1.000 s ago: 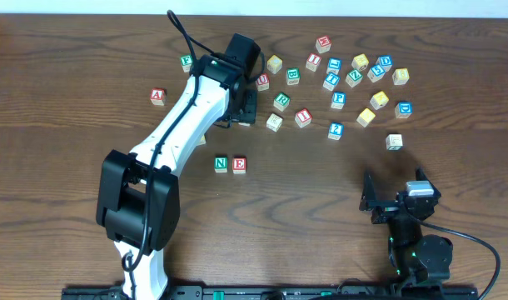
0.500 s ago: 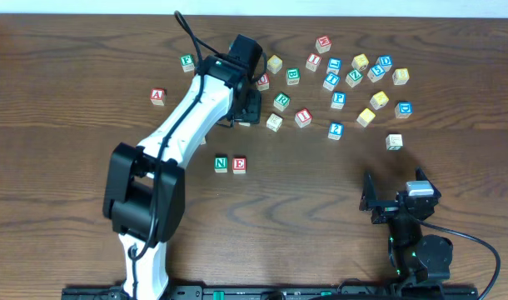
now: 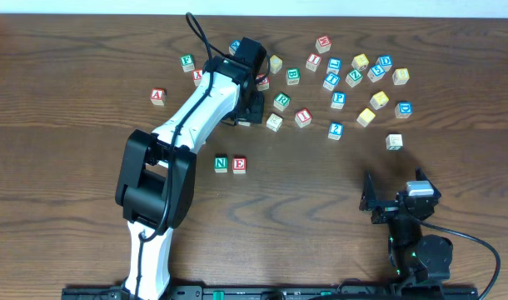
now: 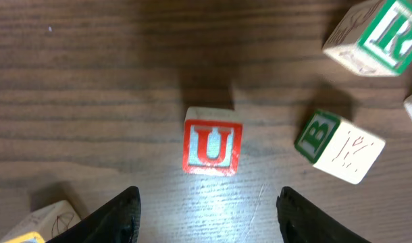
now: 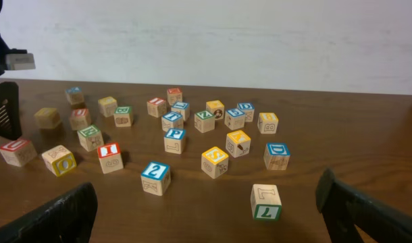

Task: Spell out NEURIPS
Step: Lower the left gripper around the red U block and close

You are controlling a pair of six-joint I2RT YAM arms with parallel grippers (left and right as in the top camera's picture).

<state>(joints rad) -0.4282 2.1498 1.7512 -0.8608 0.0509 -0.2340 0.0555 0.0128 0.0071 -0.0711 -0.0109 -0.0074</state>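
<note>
A green N (image 3: 221, 164) and a red E (image 3: 239, 164) stand side by side mid-table. In the left wrist view the red U (image 4: 212, 146) lies on the wood just ahead of my left gripper (image 4: 207, 216). That gripper is open and empty, a finger on either side of the U's line. The green R (image 3: 281, 101), red I (image 3: 303, 117), blue P (image 3: 339, 99) and yellow S (image 5: 215, 160) sit loose in the back cluster. Low at the front right, my right gripper (image 5: 209, 216) is wide open and holds nothing.
A green B cube (image 4: 317, 135) lies close to the right of the U. A red A (image 3: 157, 96) and a green-lettered cube (image 3: 186, 61) sit apart at the back left. A green-edged cube (image 5: 265, 201) is nearest the right gripper. Several other letter cubes crowd the back right.
The left arm has moved down, bringing its gripper over the red U. The right arm and all cubes are where they were.
</note>
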